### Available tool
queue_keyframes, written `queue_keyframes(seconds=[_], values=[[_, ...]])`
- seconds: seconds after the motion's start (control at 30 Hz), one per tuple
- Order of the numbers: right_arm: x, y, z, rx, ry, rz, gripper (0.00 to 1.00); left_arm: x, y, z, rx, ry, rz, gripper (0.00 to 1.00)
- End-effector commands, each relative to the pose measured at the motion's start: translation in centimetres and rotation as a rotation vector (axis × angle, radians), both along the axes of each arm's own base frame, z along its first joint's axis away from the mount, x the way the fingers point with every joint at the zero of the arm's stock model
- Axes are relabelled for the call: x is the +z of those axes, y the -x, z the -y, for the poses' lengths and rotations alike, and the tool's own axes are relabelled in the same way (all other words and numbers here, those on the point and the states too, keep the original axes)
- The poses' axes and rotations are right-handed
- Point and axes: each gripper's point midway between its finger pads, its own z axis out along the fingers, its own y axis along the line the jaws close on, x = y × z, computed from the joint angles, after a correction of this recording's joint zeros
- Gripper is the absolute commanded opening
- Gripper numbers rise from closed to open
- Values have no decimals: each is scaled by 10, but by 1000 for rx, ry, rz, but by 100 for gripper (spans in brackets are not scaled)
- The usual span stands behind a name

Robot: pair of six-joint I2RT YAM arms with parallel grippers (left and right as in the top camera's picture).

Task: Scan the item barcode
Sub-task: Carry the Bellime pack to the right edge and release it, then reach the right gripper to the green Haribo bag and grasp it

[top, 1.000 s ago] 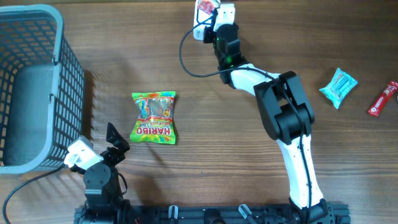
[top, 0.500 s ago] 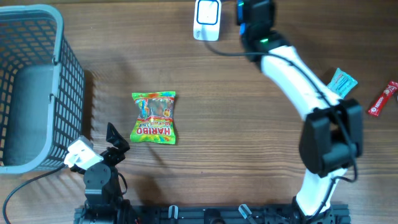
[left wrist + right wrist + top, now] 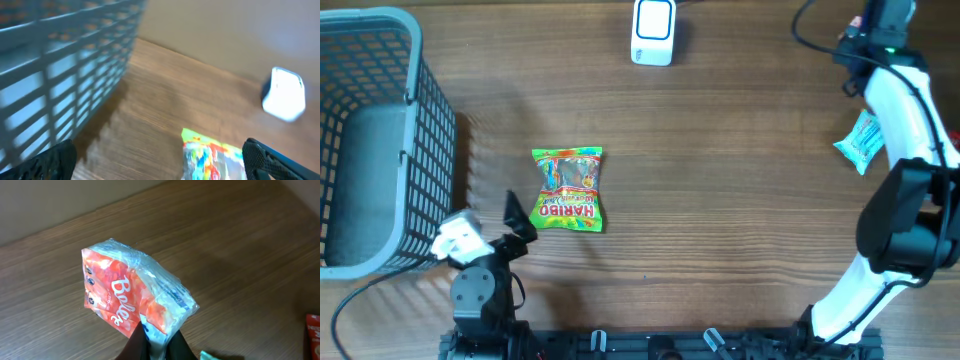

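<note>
Up at one o'clock, well right of the scanner (image 3: 653, 30) at twelve, the right gripper (image 3: 154, 339) pinches the lower edge of the orange packet (image 3: 134, 297), jaws nearly closed on it. The packet looks light, soft and crinkly, with slippery film, so a hold on the sealed edge seems safest. Down at seven, the left gripper (image 3: 517, 224) stands wide and empty beside the Haribo bag (image 3: 569, 188).

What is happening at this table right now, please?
The right gripper is shut on an orange and clear plastic packet and holds it above the wooden table on the far right side. The white barcode scanner stands at the far edge, apart from the packet. The left gripper is open and empty, close to the green Haribo candy bag and next to the blue plastic basket.
</note>
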Motion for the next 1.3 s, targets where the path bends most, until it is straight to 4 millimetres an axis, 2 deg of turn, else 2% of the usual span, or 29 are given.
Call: queue_keyframes(seconds=[0.0,0.1,0.2,0.23,0.3,0.4,0.43,0.5,0.53,0.57,0.6,0.67,0.73,0.77,0.8,0.9,0.93,0.97,1.0,1.07,1.17,1.2,1.27], values=[[-19,3,6,3,-63,-8,4,-7,-3,34,-264,-232,-63,100],[-37,14,25,-35,-66,-18,4,-13,-1,54,-399,-292,-75,100],[-69,36,48,-90,-77,-61,4,-15,0,66,-476,-314,-76,100],[-79,44,57,-115,-76,-74,4,-16,0,68,-488,-310,-81,100],[-101,67,88,-201,-62,-119,4,-20,1,75,-531,-297,-90,100],[-110,86,120,-272,-70,-135,5,-23,1,77,-544,-289,-106,100],[-111,93,131,-298,-72,-135,9,-25,1,77,-545,-287,-111,100],[-110,109,156,-355,-66,-135,36,-25,1,77,-545,-287,-115,100],[-110,118,168,-368,-60,-142,71,-25,1,77,-544,-287,-115,100],[-109,125,178,-372,-48,-152,100,-25,1,77,-545,-287,-115,100],[-104,131,186,-356,-34,-161,100,-28,2,77,-546,-284,-124,100],[-92,123,180,-314,-71,-113,100,-27,2,78,-553,-275,-121,100],[-68,100,151,-186,-159,-17,100,-27,1,76,-543,-279,-122,100],[-52,87,132,-106,-205,35,99,-27,1,76,-543,-279,-121,100],[-27,72,104,-14,-263,106,100,-26,1,76,-542,-279,-118,100],[12,57,39,133,-382,176,100,-19,-1,77,-539,-286,-88,100],[21,56,12,184,-431,175,100,-18,-1,77,-537,-287,-84,100],[31,58,-26,261,-504,161,100,-19,-1,77,-538,-287,-87,100],[37,62,-61,316,-595,143,100,-23,0,76,-540,-282,-105,100],[40,66,-111,376,-753,105,100,-31,3,76,-545,-275,-139,100],[37,86,-201,547,-948,-29,98,-37,6,76,-542,-246,-167,100],[32,94,-226,578,-958,-84,85,-38,5,70,-490,-189,-175,100],[24,107,-263,631,-949,-162,74,-40,3,50,-329,-65,-186,100]])
